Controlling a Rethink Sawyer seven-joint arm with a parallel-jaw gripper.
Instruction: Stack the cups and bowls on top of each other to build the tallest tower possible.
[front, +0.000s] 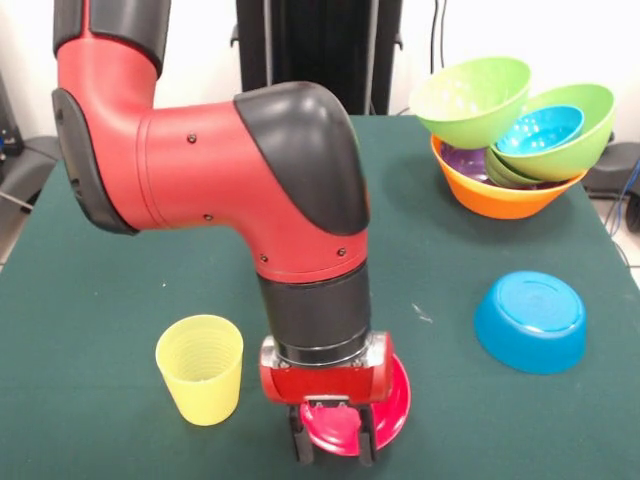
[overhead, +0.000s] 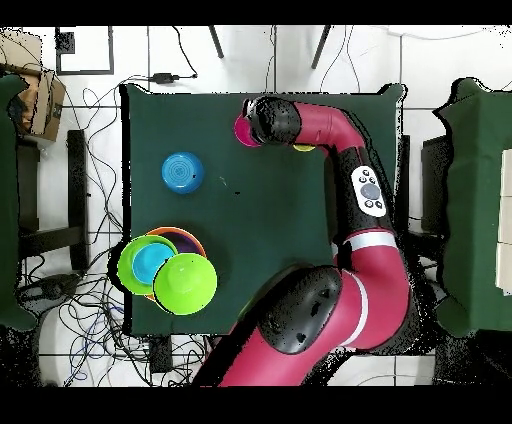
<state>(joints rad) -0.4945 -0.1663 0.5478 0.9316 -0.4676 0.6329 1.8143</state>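
Observation:
My gripper (front: 333, 445) hangs low at the table's near edge. Its fingers (front: 300, 445) stand on either side of the base of a pink-red bowl (front: 392, 395), which is tilted and looks held. A pale yellow ribbed cup (front: 202, 368) stands upright just left of it. At the far right sits the tower (front: 515, 140): an orange bowl (front: 495, 195) holding a purple one, lime green bowls (front: 470, 100) and a blue bowl (front: 540, 128). In the overhead view my wrist covers the gripper; the pink-red bowl (overhead: 242, 130) and a sliver of the yellow cup (overhead: 304, 148) peek out.
A second blue bowl (front: 530, 320) lies upside down on the green tablecloth, right of the gripper; overhead this blue bowl (overhead: 183, 172) lies between the pink-red bowl and the tower (overhead: 165, 265). My arm's elbow spans the table's middle.

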